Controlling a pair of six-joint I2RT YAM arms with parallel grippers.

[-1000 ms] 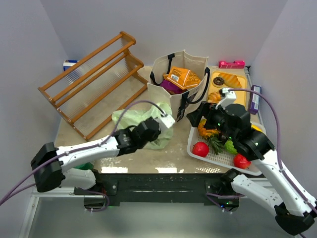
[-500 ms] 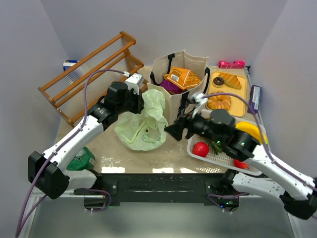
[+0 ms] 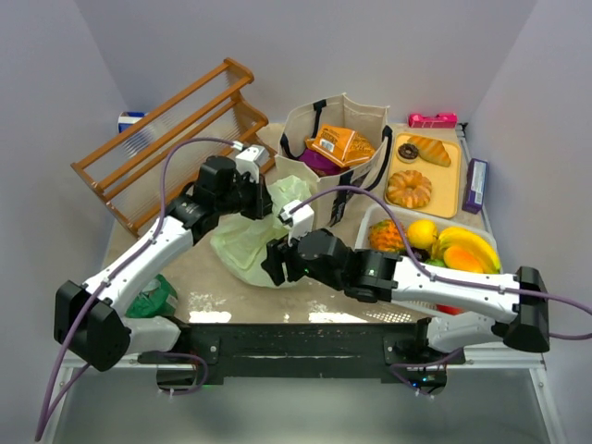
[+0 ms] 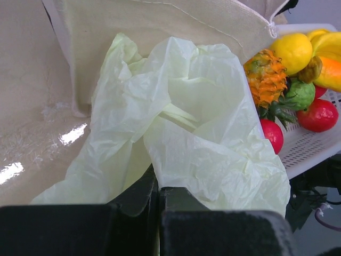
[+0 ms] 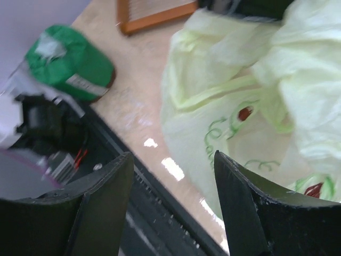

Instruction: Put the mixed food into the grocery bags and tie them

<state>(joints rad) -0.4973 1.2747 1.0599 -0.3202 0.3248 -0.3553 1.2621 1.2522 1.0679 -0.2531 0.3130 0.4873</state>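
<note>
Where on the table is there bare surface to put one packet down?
One bare patch lies at the near edge of the table, between the green bundle and the plastic bag. A smaller strip shows at the back, between the rack and the tote. The right side is crowded: basket, tray and tote stand close together.

Plain grey walls [image 3: 370, 46], glossy beige tabletop [image 3: 213, 287], wooden rack [image 3: 166, 115] back left
</note>
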